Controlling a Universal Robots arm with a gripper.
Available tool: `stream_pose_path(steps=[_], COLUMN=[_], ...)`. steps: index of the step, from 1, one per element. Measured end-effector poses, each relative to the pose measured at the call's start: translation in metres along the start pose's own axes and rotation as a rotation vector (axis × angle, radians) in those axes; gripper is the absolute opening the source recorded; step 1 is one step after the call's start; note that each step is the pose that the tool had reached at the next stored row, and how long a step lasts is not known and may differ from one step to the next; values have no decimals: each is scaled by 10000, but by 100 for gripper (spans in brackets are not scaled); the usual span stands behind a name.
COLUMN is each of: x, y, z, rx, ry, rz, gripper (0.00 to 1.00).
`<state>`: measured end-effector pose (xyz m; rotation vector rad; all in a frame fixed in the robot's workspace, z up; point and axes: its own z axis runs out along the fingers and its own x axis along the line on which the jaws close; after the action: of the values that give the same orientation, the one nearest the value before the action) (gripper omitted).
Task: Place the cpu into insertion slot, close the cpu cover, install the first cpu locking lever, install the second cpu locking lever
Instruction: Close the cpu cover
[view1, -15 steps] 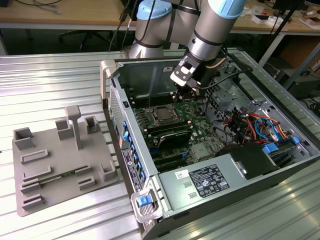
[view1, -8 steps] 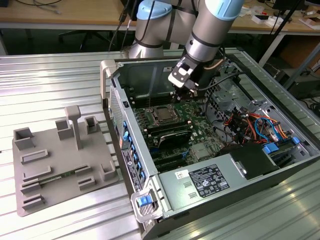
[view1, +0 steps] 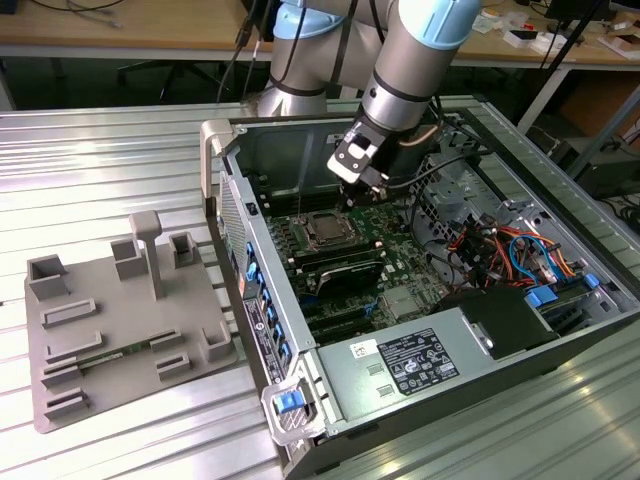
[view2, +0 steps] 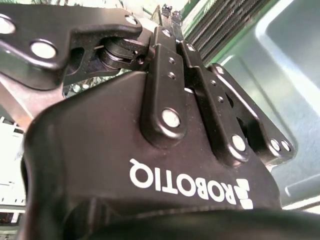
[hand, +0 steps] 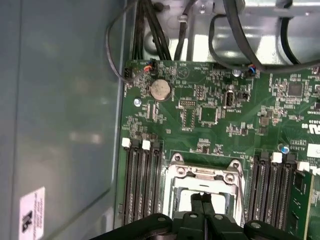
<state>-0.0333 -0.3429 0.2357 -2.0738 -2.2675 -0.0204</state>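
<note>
1. Locate the hand (view1: 347, 200) inside the open case (view1: 262, 190), low over the green board (view1: 400, 268) and just above the slot (view1: 312, 240).
2. Note the fingers (hand: 198, 206) (view2: 161, 70) pressed together in both wrist views, tips meeting, with nothing gripped between them.
3. Find the cpu (hand: 186, 202) seated in the slot, with its pale face showing through the window of the cover (hand: 202, 173).
4. Check the cover: lying flat over the slot, flanked on both sides by black memory slots (hand: 141, 185).
5. Observe the round coin cell (hand: 160, 90) on the board beyond the slot, near the black cables (hand: 150, 35).
6. For markings, see the white lettering (view2: 185, 185) on the hand, the white printed label (view1: 405, 362) on the power supply (view1: 385, 385), and the white sticker (hand: 31, 216) on the case wall.
7. See the grey fixture (view1: 120, 320) on the ribbed worktop (view1: 100, 160), at the exterior view's left of the case and apart from it.
</note>
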Motion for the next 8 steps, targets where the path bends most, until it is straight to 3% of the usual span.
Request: stream_pose_path(steps=[8], x=[-30], y=[-198], z=[93], rx=[-3], ry=[10], rz=[-15], gripper=[11])
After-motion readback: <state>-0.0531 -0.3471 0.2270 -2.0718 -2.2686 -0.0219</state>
